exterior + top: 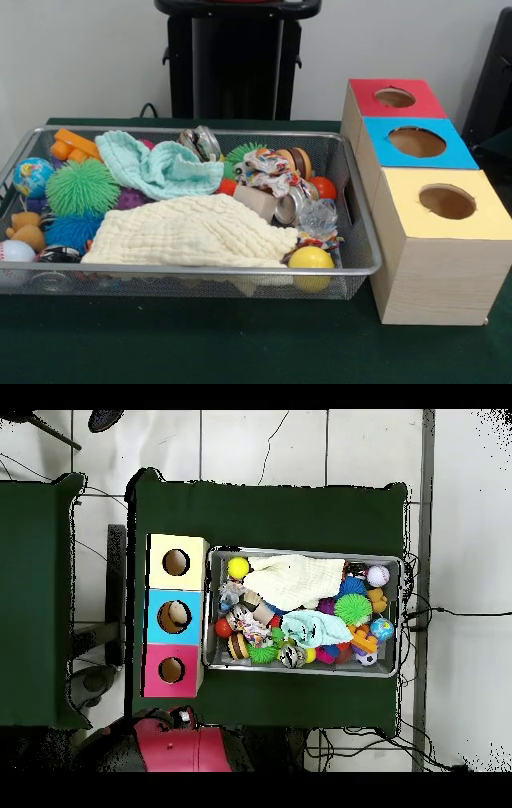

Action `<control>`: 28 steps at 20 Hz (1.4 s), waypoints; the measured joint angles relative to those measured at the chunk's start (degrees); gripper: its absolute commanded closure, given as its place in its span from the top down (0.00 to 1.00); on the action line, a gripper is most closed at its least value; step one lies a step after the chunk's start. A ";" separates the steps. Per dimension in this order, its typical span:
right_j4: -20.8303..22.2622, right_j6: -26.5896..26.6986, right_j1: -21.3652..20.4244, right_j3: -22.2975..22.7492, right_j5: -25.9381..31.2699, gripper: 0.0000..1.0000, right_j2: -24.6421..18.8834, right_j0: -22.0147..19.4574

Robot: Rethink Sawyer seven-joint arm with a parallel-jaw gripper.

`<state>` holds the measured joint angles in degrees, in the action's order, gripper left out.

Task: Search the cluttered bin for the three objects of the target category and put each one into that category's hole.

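Observation:
The wire mesh bin (364, 268) stands on the green table, full of toys; it also shows in the overhead view (300, 672). A brown teddy bear (26, 230) lies at the bin's left end, beside a blue spiky ball; it also shows in the overhead view (376, 598). The tiger and the duck are hidden. The red-topped box's hole (394, 98) is the farthest of three boxes right of the bin, and shows in the overhead view (171, 670). The gripper shows only in the overhead view, with the red and black arm at the bottom edge.
A cream cloth (192, 232) and a mint cloth (160, 166) cover much of the bin. A green spiky ball (82, 186), a globe ball (32, 176), a rope toy (268, 170) and a yellow ball (310, 258) lie around them. The blue-topped hole (417, 142) and the yellow-topped hole (447, 202) are nearer.

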<state>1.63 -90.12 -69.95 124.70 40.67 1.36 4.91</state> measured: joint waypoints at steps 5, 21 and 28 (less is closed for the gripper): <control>0.05 0.00 0.00 0.00 0.00 1.00 0.01 -0.23; 4.89 0.00 0.00 -0.01 -16.73 1.00 0.00 -3.02; 7.12 0.00 0.67 -0.06 -21.35 1.00 -0.02 -7.51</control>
<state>8.75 -90.12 -69.28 124.64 19.32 1.34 -2.59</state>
